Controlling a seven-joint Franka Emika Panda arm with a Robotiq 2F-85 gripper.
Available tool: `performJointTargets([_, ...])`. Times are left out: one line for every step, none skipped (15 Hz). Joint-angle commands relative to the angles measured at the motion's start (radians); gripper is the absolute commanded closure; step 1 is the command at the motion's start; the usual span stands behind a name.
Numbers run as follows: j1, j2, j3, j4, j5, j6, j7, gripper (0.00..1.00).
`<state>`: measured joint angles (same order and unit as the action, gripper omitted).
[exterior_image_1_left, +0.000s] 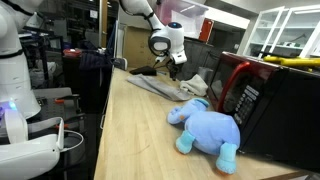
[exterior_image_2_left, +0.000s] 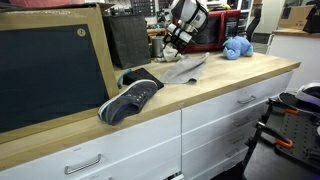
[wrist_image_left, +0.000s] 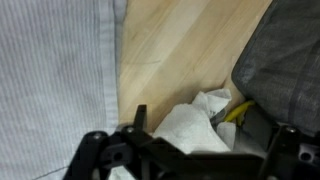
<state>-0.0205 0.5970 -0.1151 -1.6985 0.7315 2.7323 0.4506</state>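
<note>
My gripper (exterior_image_1_left: 173, 66) hangs open just above the wooden counter (exterior_image_1_left: 130, 130), near its far end. In the wrist view the gripper (wrist_image_left: 205, 150) has its jaws wide apart over a crumpled white cloth (wrist_image_left: 188, 125), and I cannot tell whether they touch it. A small yellow object (wrist_image_left: 236, 110) pokes out beside the white cloth. A light striped grey cloth (wrist_image_left: 55, 80) lies flat to the left and a darker grey fabric (wrist_image_left: 285, 60) to the right. In both exterior views the cloth (exterior_image_1_left: 155, 86) (exterior_image_2_left: 182, 70) lies spread under the gripper (exterior_image_2_left: 177, 40).
A blue plush elephant (exterior_image_1_left: 207, 128) (exterior_image_2_left: 236, 47) lies by a red and black microwave (exterior_image_1_left: 262, 95). A dark shoe (exterior_image_2_left: 130, 98) sits at the counter's front edge. A large tan box with a dark front stands at the counter's end. White drawers (exterior_image_2_left: 230, 110) run below.
</note>
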Motion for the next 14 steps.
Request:
performJointTargets([-0.005,0.064,-0.037,0.078,-0.111,-0.030,0.093,0.00])
performJointTargets([-0.008,0.076,-0.043,0.087,-0.140,-0.033,0.109,0.00])
performJointTargets([-0.011,0.085,-0.048,0.091,-0.168,-0.037,0.126,0.00])
performJointTargets([-0.015,0.094,-0.049,0.095,-0.191,-0.039,0.138,0.00])
performJointTargets([-0.018,0.101,-0.048,0.101,-0.212,-0.041,0.151,0.00])
performJointTargets([-0.023,0.107,-0.045,0.104,-0.233,-0.043,0.161,0.00])
performJointTargets([-0.028,0.111,-0.041,0.107,-0.249,-0.044,0.166,0.00])
performJointTargets([-0.032,0.114,-0.037,0.112,-0.261,-0.048,0.173,0.00])
performJointTargets([-0.034,0.114,-0.032,0.115,-0.269,-0.050,0.174,0.00])
performJointTargets([-0.036,0.112,-0.029,0.117,-0.277,-0.055,0.177,0.25])
performJointTargets([-0.036,0.110,-0.027,0.118,-0.284,-0.061,0.179,0.28])
performJointTargets([-0.036,0.103,-0.027,0.116,-0.288,-0.069,0.182,0.34])
performJointTargets([-0.041,0.093,-0.024,0.113,-0.288,-0.083,0.176,0.10])
performJointTargets([-0.042,0.088,-0.024,0.112,-0.290,-0.093,0.174,0.07])
